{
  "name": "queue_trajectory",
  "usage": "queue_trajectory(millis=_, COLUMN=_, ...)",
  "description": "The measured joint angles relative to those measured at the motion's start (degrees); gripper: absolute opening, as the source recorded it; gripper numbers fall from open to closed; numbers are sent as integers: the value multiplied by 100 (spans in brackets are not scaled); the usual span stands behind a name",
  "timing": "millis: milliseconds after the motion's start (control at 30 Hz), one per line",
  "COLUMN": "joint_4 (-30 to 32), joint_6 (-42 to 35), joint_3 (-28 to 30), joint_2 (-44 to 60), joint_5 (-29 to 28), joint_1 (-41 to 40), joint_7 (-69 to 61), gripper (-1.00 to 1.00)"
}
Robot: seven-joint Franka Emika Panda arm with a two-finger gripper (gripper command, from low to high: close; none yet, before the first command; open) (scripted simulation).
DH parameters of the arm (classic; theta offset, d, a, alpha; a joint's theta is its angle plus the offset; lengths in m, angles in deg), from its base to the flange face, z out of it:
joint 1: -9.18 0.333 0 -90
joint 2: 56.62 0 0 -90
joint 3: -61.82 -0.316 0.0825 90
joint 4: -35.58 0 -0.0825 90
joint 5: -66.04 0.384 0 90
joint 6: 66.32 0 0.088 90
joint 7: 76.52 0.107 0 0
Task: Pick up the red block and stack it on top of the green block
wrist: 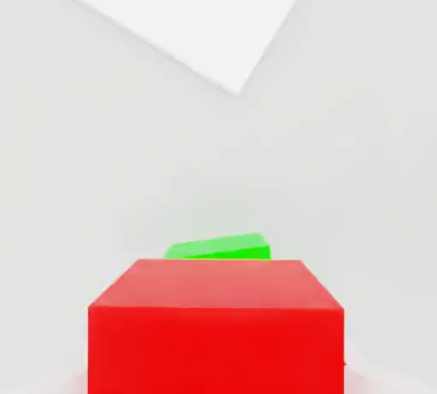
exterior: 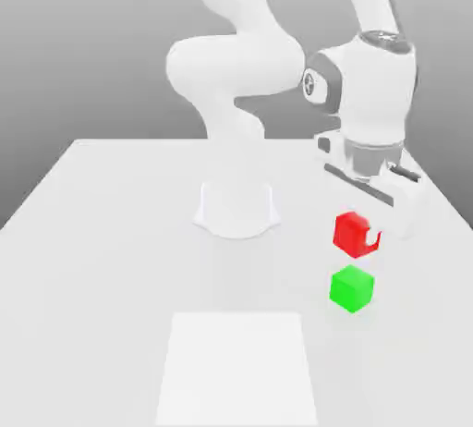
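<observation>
White table (exterior: 102,277), grey backdrop. We see the gripper (exterior: 371,229) closed on the red block (exterior: 348,234), above and behind the green block (exterior: 352,289) in the exterior view. Pick looks done; we judge lining up, lowering and release left.

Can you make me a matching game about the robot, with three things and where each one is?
Things:
1. red block
2. green block
3. gripper

Places and states:
A. closed on a block
B. held by the robot
C. nearer than the other block to the flat white panel

Right pairs: 1-B, 2-C, 3-A
</observation>
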Motion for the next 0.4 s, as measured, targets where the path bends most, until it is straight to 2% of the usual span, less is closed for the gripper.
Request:
queue_trajectory(millis=267, joint_4=-29, joint_6=801, joint_3=-567, joint_2=982, joint_5=-1593, joint_1=-1016, joint_7=1107, gripper=-100)
queue_trajectory(millis=333, joint_4=-28, joint_6=1042, joint_3=-586, joint_2=1207, joint_5=-1832, joint_1=-1094, joint_7=1272, gripper=-100)
queue_trajectory(millis=400, joint_4=-17, joint_6=1303, joint_3=-605, joint_2=1403, joint_5=-1845, joint_1=-1097, joint_7=1283, gripper=-100)
